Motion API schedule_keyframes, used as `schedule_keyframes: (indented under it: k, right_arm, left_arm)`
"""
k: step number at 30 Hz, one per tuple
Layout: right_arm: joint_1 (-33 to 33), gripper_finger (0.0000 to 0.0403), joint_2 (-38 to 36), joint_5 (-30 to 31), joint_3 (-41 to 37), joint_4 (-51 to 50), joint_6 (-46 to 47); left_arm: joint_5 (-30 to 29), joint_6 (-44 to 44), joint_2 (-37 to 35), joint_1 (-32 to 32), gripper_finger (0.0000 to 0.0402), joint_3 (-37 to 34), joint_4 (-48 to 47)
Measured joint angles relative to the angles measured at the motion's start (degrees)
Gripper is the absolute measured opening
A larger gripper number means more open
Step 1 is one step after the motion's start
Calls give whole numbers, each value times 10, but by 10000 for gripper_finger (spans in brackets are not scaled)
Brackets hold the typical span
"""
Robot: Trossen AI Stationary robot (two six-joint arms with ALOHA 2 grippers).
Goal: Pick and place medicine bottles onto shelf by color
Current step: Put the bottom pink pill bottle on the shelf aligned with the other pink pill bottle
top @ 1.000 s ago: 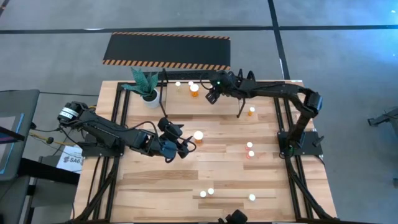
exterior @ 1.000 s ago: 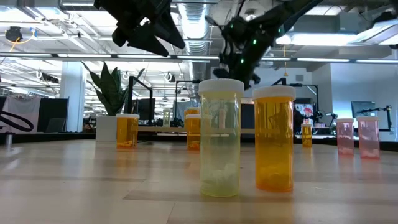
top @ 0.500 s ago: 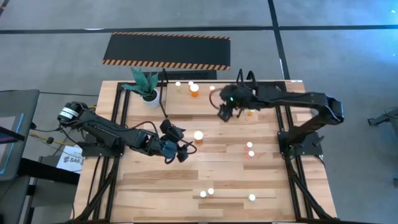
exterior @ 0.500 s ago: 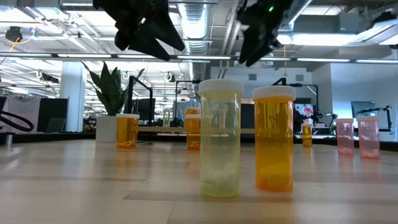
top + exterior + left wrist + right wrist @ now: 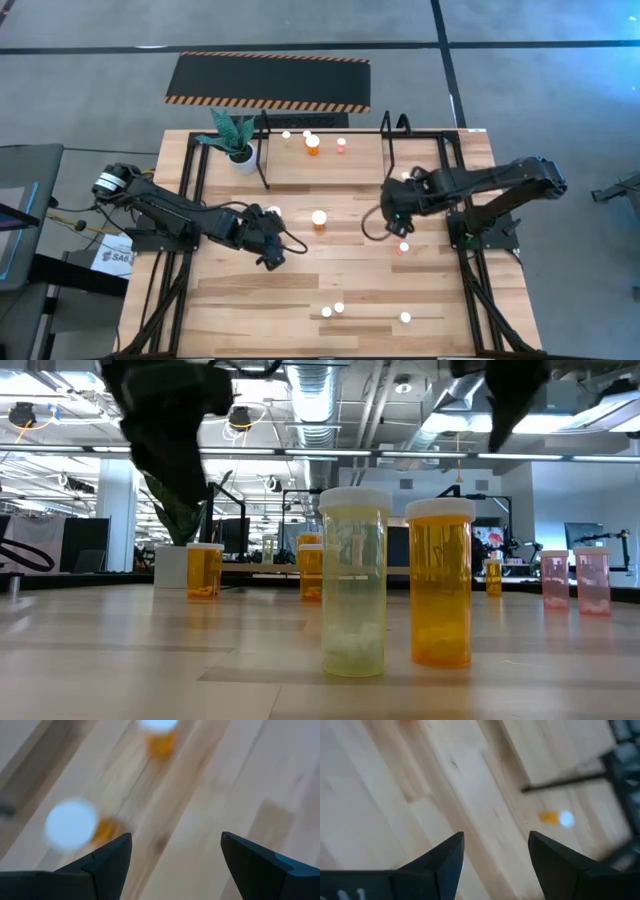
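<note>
Nearest the low camera, a pale yellow bottle [image 5: 353, 582] and an orange bottle [image 5: 440, 582] stand upright side by side on the counter [image 5: 300, 280]. I judge them light, stiff plastic, smooth-walled and easy to tip, best pinched across the body just under the white cap. My left claw [image 5: 270, 251] is spread wide and empty, near the orange bottle at mid-counter [image 5: 319, 217]. My right claw [image 5: 392, 212] is slightly narrower and empty, beside the two pink bottles [image 5: 402, 240]. Farthest, the shelf [image 5: 325, 165] holds four bottles [image 5: 313, 143].
</note>
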Motion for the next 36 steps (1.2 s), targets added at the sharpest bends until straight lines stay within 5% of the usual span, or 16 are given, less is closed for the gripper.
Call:
schedule_keyframes:
  k: [12, 18, 25, 36]
  right_arm:
    - [33, 243, -41, 78, -117, -119, 78]
    - [-67, 243, -132, 28, -222, -63, 73]
    - [-213, 243, -229, -40, -264, 119, -16]
    - [-382, 243, -164, -47, -267, 190, -127]
  left_arm:
    - [-7, -48, -2, 38, 293, 0, -79]
    - [-1, -35, -2, 63, 293, 0, -66]
    - [12, -13, -2, 89, 293, 0, -33]
    - [43, -30, -2, 96, 293, 0, 27]
